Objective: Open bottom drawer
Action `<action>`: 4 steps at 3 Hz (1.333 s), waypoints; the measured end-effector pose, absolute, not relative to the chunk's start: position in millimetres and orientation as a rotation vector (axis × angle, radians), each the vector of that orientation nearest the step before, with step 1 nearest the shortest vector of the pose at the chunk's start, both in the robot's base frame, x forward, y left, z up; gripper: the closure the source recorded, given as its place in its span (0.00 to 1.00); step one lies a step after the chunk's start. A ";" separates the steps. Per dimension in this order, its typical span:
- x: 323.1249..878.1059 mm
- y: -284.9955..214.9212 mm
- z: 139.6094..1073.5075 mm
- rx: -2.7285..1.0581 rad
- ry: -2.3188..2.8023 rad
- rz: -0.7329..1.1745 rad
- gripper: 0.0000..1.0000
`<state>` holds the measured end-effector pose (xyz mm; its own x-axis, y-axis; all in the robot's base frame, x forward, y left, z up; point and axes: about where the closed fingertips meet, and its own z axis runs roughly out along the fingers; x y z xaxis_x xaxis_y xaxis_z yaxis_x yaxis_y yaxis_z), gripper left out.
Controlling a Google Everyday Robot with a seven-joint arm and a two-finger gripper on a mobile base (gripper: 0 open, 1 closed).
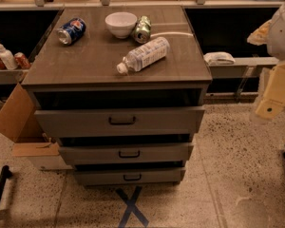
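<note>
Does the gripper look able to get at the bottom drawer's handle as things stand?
Probably yes. The gripper hangs high at the view's right, and nothing stands on the floor before the bottom drawer or its black handle. It would have to come down toward it.

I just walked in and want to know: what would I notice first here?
The grey cabinet in the middle, with the bottom drawer lowest of three. On top lie a clear water bottle and a Pepsi can, near a white bowl. The robot's cream end effector hangs at the right edge.
</note>
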<state>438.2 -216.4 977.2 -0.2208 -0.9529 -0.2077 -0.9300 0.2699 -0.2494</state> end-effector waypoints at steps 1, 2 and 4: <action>438.2 -215.9 977.5 -1.719 2.221 -0.101 0.00; 433.6 -208.7 950.3 -1.764 2.165 -0.043 0.00; 417.1 -165.8 809.3 -1.784 2.061 0.321 0.00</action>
<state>417.1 -165.8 809.3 -0.1103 -0.8931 -0.4362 -0.9834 0.1617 -0.0824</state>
